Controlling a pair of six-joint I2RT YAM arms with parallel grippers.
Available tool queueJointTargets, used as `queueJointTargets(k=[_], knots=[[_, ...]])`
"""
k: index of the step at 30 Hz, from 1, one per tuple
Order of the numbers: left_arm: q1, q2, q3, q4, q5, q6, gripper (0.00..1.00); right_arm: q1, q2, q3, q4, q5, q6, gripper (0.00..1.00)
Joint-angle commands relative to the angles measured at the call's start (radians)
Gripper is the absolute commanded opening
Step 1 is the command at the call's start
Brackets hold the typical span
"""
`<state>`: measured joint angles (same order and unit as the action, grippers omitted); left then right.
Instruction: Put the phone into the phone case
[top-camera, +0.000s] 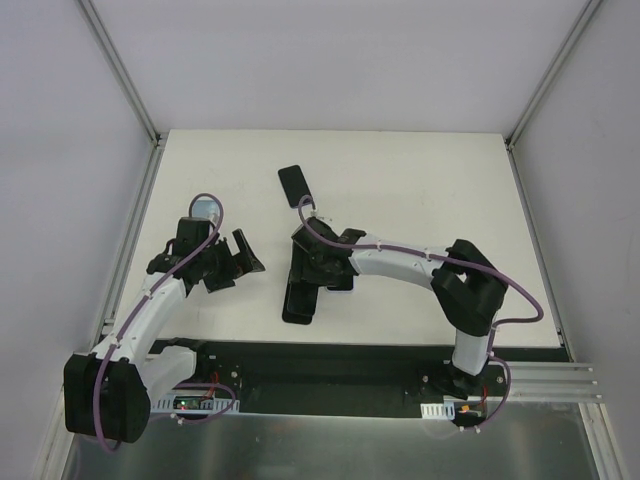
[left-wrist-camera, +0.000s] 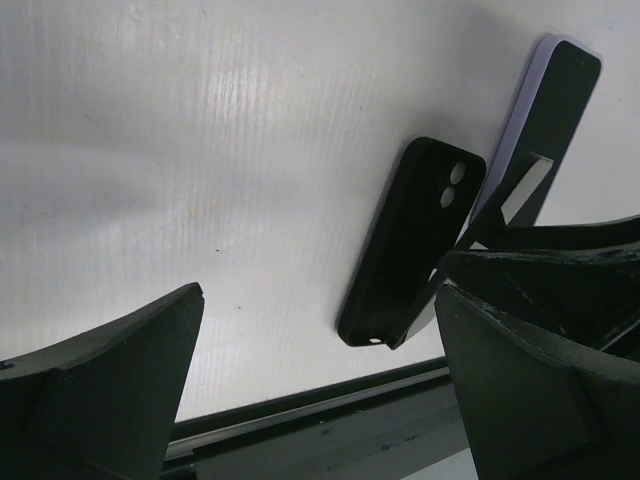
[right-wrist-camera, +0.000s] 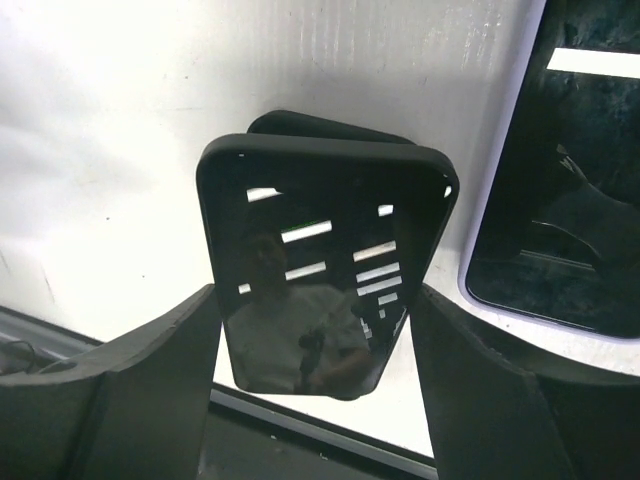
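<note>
My right tool pinches the phone across its width, my left tool gapes empty; the case lies flat on the surface just beneath it. Too hard a push could bow the case and the phone would jam

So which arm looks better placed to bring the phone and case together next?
Probably the right. The right claw holds the phone, and the phone case lies just beneath it. The left claw hangs open and empty, further off to the side.
</note>
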<state>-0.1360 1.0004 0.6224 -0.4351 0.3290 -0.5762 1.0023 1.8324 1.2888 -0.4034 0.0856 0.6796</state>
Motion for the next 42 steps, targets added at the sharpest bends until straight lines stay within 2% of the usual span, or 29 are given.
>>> queueJointTargets(k=[1, 17, 29, 37, 40, 42], knots=[[0.007, -0.025, -0.001, -0.011, 0.001, 0.013, 0.99, 0.025, 0.017, 0.069, 0.025, 0.059, 0.051, 0.29], [0.009, -0.028, -0.024, -0.01, -0.002, -0.025, 0.99, 0.032, -0.01, 0.113, -0.045, 0.057, 0.083, 0.29], [0.019, -0.037, -0.023, -0.021, 0.008, -0.022, 0.99, 0.042, 0.021, 0.069, -0.035, 0.063, 0.115, 0.28], [0.021, -0.039, -0.024, -0.021, -0.005, -0.028, 0.99, 0.07, 0.053, 0.072, -0.083, 0.101, 0.115, 0.32], [0.021, -0.031, -0.024, -0.021, -0.011, -0.033, 0.99, 0.07, 0.045, 0.063, -0.103, 0.123, 0.12, 0.39], [0.021, -0.028, -0.02, -0.021, -0.012, -0.034, 0.99, 0.071, 0.048, 0.063, -0.117, 0.131, 0.127, 0.46]])
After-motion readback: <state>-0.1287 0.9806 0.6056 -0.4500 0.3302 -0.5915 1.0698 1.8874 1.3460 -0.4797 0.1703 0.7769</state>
